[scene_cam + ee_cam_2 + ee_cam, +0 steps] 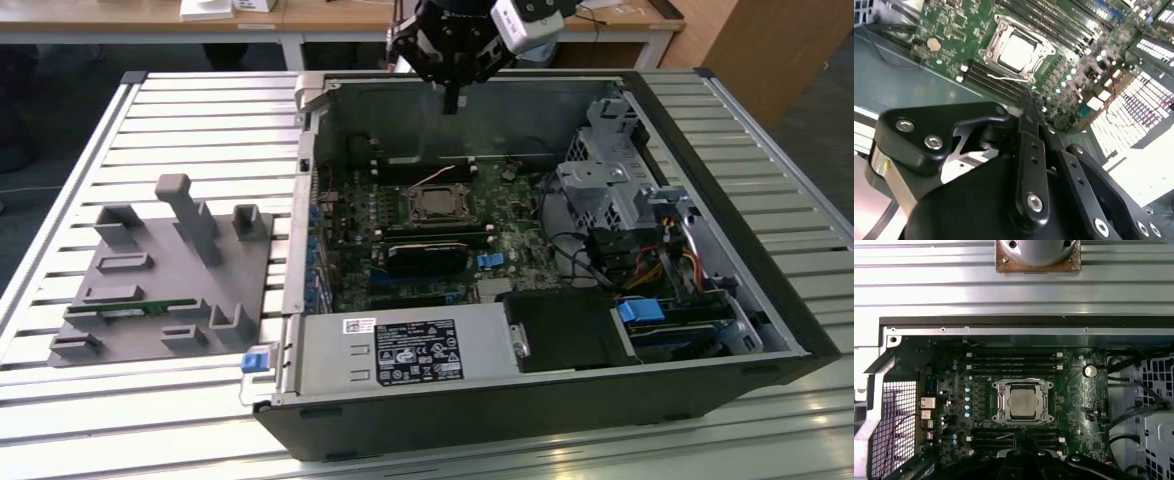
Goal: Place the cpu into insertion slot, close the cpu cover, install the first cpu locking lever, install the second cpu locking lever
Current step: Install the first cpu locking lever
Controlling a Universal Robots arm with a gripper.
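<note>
The cpu (437,205) (1018,50) (1022,403) lies flat in the insertion slot on the green board inside the open computer case. Its silver top shows through the window of the cpu cover (995,46) (999,405), which lies down around it and hides the slot's rim. One thin wire lever stands out from the frame over the memory slots, not latched; I cannot tell whether the other is latched. My gripper (454,100) (1028,96) hangs well above the board near the case's rear wall, fingers shut together and holding nothing.
A power supply box (400,350) fills the case's near corner, with a drive cage (614,190) and cables on the exterior view's right. A grey fixture (160,280) stands on the slatted table (200,120) beside the case. Long memory slots (1014,360) flank the socket.
</note>
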